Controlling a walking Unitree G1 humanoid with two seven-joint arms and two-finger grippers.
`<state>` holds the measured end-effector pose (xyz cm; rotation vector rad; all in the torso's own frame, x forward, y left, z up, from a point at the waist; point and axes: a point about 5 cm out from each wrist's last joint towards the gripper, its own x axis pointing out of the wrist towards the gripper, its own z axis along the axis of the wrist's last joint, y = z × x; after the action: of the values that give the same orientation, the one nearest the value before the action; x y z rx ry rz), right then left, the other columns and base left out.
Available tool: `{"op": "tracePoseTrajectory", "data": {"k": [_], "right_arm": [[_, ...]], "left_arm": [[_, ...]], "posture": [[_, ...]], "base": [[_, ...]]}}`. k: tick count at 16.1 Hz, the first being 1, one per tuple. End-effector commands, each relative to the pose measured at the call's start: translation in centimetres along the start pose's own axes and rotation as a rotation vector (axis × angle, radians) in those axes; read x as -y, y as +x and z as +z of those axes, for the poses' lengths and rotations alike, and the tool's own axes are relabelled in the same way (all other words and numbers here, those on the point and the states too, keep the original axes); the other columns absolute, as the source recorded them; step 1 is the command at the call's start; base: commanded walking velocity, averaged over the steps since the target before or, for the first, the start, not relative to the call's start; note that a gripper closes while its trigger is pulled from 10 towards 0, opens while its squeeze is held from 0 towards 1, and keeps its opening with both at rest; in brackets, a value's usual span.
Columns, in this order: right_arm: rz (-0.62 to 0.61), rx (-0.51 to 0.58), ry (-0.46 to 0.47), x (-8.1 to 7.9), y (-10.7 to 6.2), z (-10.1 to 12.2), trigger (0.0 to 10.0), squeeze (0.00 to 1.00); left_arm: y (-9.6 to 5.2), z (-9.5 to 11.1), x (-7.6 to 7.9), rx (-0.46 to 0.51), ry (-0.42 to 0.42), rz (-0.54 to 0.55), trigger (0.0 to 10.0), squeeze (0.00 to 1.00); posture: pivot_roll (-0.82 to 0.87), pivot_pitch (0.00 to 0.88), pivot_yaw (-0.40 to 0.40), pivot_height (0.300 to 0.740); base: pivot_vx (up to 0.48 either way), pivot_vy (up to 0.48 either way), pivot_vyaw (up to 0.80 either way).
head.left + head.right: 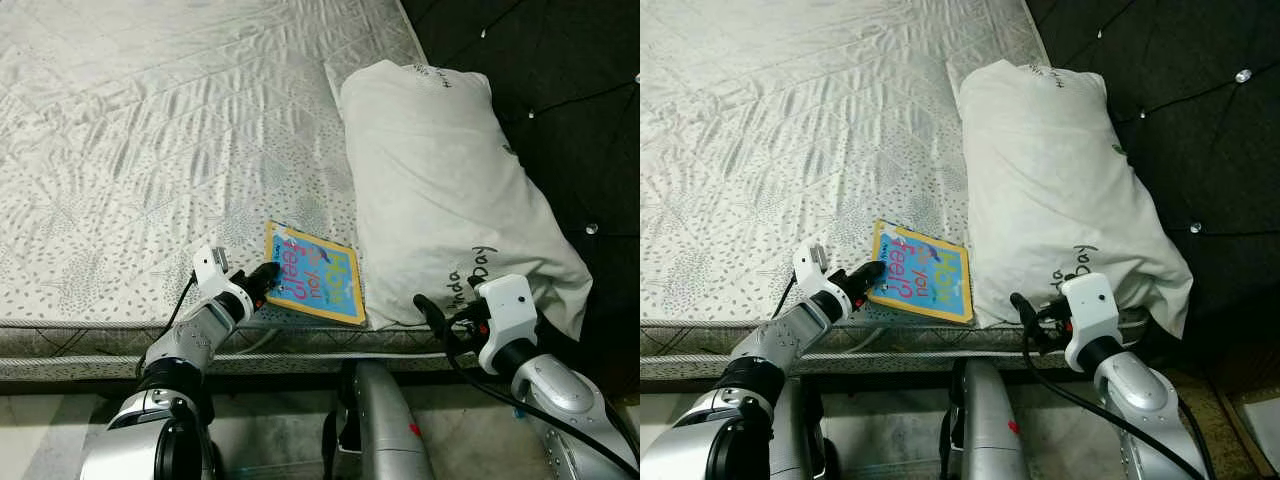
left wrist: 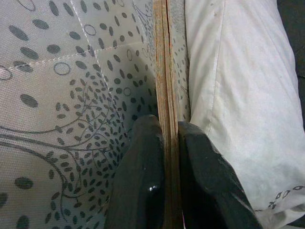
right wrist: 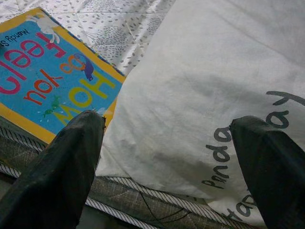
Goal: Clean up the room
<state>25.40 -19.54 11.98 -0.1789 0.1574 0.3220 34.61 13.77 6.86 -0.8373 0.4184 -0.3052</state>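
A thin picture book (image 1: 318, 277) with a blue cover and yellow border is held tilted near the mattress's front edge, its left side raised, beside a white pillow (image 1: 440, 190). My left gripper (image 1: 262, 277) is shut on the book's left edge; in the left wrist view its fingers (image 2: 143, 181) pinch the book's edge (image 2: 167, 71). My right gripper (image 1: 440, 318) stands open at the mattress front edge, just before the pillow's near corner. In the right wrist view the pillow (image 3: 200, 95) lies between its fingers (image 3: 71, 162), with the book (image 3: 52, 76) to one side.
The mattress has a grey leaf pattern and stretches far and left. A dark tufted headboard (image 1: 540, 70) stands behind the pillow on the right. Pale floor (image 1: 40, 430) shows below the bed edge.
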Motion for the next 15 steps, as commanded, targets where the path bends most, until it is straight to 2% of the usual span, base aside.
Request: {"op": "tracePoseTrajectory", "data": {"k": [1, 2, 3, 7, 8, 15], "right_arm": [[-0.015, 0.006, -0.012, 0.4, -0.3, 0.3, 10.0, 0.0], [-0.009, 0.017, -0.015, 0.2, 0.2, 0.3, 10.0, 0.0], [-0.005, 0.022, -0.015, 0.1, 0.4, 0.3, 10.0, 0.0], [0.001, 0.021, -0.013, -0.1, 0.4, 0.2, 10.0, 0.0], [0.003, 0.023, -0.012, -0.1, 0.4, 0.2, 10.0, 0.0], [-0.002, 0.032, -0.011, -0.1, 0.6, 0.3, 10.0, 0.0]], "left_arm": [[0.3, -0.6, 0.1, -0.031, 0.006, -0.007, 0.0, 0.0], [-0.8, 1.2, -2.4, -0.009, 0.138, 0.157, 10.0, 0.0], [-1.4, 2.0, -3.4, -0.003, 0.203, 0.224, 10.0, 0.0], [-1.5, 2.3, -3.5, 0.005, 0.215, 0.237, 10.0, 0.0], [-1.5, 2.4, -3.7, 0.011, 0.213, 0.244, 10.0, 1.0], [-1.9, 3.4, -4.2, 0.017, 0.26, 0.288, 10.0, 1.0]], "posture": [[-0.23, 0.221, -0.139, 0.572], [-0.22, 0.188, -0.13, 0.572], [-0.22, 0.188, -0.13, 0.572], [-0.21, 0.191, -0.129, 0.572], [-0.21, 0.191, -0.128, 0.572], [-0.22, 0.187, -0.121, 0.572]], "base": [[0.0, 0.0, 0.0], [0.0, 0.0, 0.0], [0.0, 0.0, 0.0], [0.0, 0.0, 0.0], [0.0, 0.0, 0.0], [0.0, 0.0, 0.0]]}}
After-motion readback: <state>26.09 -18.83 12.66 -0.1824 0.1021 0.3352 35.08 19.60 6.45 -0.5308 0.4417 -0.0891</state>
